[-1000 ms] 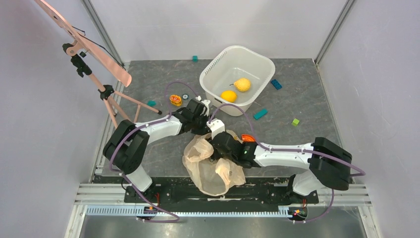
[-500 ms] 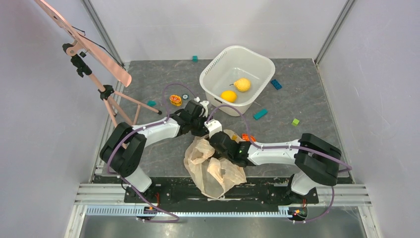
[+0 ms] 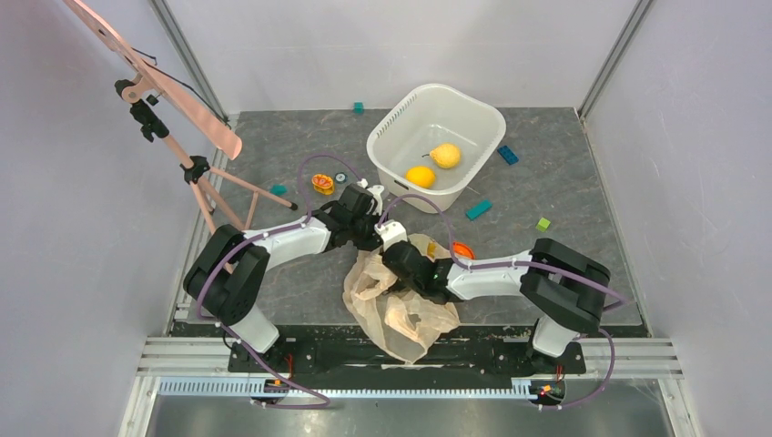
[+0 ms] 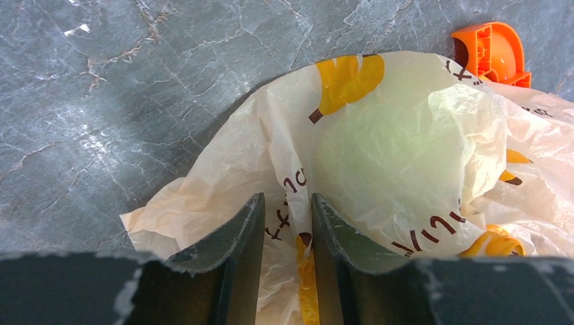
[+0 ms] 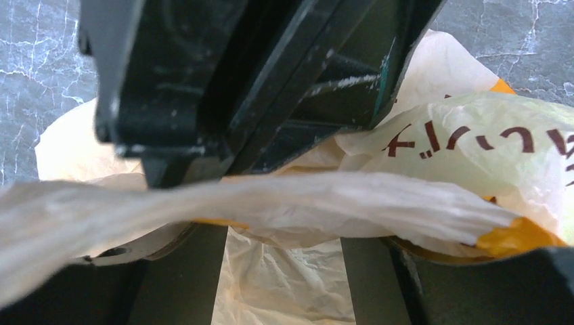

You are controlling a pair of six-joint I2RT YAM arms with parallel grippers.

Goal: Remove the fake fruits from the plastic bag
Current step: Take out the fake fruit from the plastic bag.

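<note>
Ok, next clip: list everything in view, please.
plastic bag: one, peach, banana print, between the arms
green fruit: one, inside the bag
white tub: one, far centre
yellow pear: one, in the tub
round fruit: one, orange, in the tub
toy blocks: five, teal, blue, green, scattered
flower disc: one, orange, left of tub
orange piece: one, beside the bag
tripod stand: one, pink, far left
left gripper: one, black, jaws narrow over bag
right gripper: one, black, jaws wide at bag
</note>
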